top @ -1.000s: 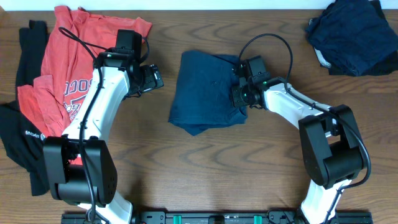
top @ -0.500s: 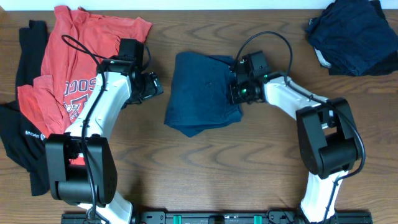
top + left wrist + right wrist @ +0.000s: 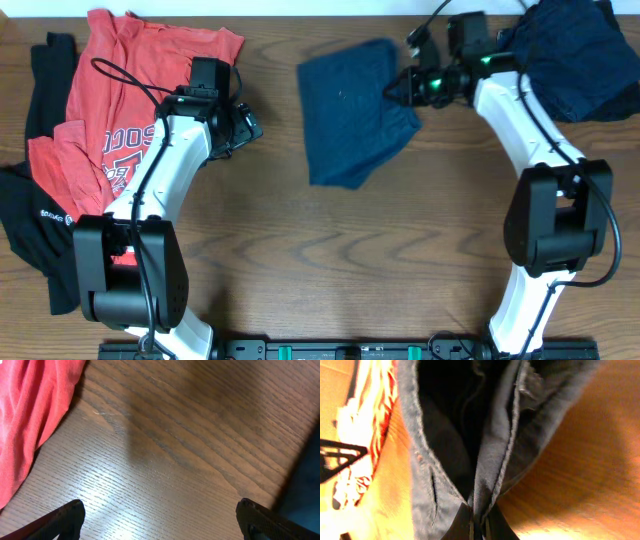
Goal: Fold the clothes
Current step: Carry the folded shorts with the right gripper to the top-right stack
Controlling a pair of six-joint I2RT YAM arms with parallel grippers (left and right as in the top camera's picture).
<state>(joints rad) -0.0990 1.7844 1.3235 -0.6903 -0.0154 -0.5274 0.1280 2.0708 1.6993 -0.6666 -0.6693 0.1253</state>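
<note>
The folded navy shorts (image 3: 352,112) are being lifted over the back centre of the table. My right gripper (image 3: 408,88) is shut on their right edge. In the right wrist view, layers of the shorts' dark fabric (image 3: 445,460) run into the pinch of my right gripper (image 3: 479,527). My left gripper (image 3: 246,125) hovers over bare wood between the red T-shirt (image 3: 120,90) and the shorts, and it is open. In the left wrist view, my left gripper (image 3: 160,527) has its fingertips (image 3: 67,516) far apart with nothing between them. The red T-shirt (image 3: 30,410) fills the upper left there.
A black garment (image 3: 30,225) lies along the left edge, partly under the red T-shirt. A heap of dark navy clothing (image 3: 572,55) sits in the back right corner, just behind my right arm. A dark blue edge (image 3: 307,485) shows at the right of the left wrist view.
My right gripper has shut on the shorts' right edge and pulled them toward the back right. The left arm has hardly moved and stays open.
</note>
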